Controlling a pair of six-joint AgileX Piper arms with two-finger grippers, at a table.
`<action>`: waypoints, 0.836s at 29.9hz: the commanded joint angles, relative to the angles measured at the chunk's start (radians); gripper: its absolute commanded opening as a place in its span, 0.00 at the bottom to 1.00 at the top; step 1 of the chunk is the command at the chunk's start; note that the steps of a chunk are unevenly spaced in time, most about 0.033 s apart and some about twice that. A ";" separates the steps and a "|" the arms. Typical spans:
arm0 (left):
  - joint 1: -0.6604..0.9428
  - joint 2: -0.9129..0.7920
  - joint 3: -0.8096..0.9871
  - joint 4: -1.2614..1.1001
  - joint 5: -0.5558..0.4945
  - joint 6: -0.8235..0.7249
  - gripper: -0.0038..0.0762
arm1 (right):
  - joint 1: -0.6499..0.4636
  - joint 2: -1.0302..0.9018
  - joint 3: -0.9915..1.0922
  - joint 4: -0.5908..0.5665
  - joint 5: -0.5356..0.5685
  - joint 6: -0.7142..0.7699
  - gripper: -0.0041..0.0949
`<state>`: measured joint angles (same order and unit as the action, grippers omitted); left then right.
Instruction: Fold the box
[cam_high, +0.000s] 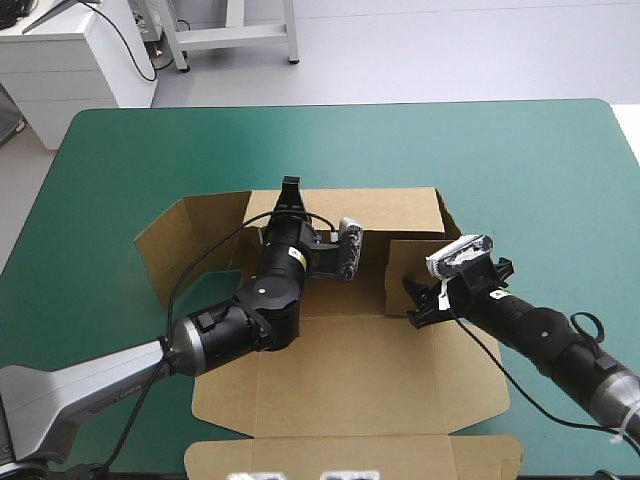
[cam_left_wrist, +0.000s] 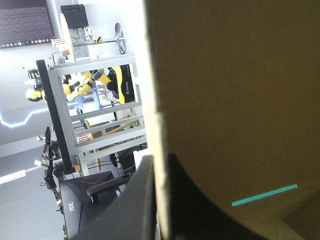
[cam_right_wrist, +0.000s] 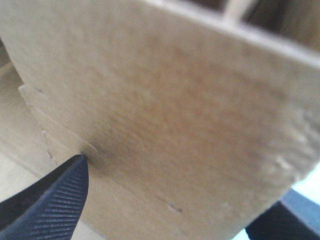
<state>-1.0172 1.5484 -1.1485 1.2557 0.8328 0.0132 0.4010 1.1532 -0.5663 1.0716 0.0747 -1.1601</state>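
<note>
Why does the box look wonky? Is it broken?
Nothing looks torn. The box is only half-folded: the left gripper pinches its raised far wall, while its left side wall splays outward, slanted.

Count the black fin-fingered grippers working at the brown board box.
2. The left gripper clamps the raised far wall of the box; the right gripper, open, straddles an upright flap on its right.

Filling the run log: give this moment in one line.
box: part-folded | left end effector: shut on far wall | right end effector: open around right flap
</note>
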 joint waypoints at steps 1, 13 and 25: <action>-0.007 -0.030 -0.012 -0.021 0.002 0.009 0.04 | 0.037 -0.022 -0.023 0.030 -0.151 0.009 0.78; -0.007 -0.030 -0.012 -0.021 -0.005 0.009 0.04 | 0.041 -0.021 -0.045 0.057 -0.200 -0.103 0.11; -0.007 -0.030 -0.012 -0.018 -0.015 0.007 0.04 | 0.041 0.085 -0.138 0.059 -0.142 -0.133 0.02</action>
<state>-1.0172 1.5473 -1.1464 1.2540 0.8693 0.0124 0.4418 1.2446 -0.6546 1.1581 -0.0740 -1.2585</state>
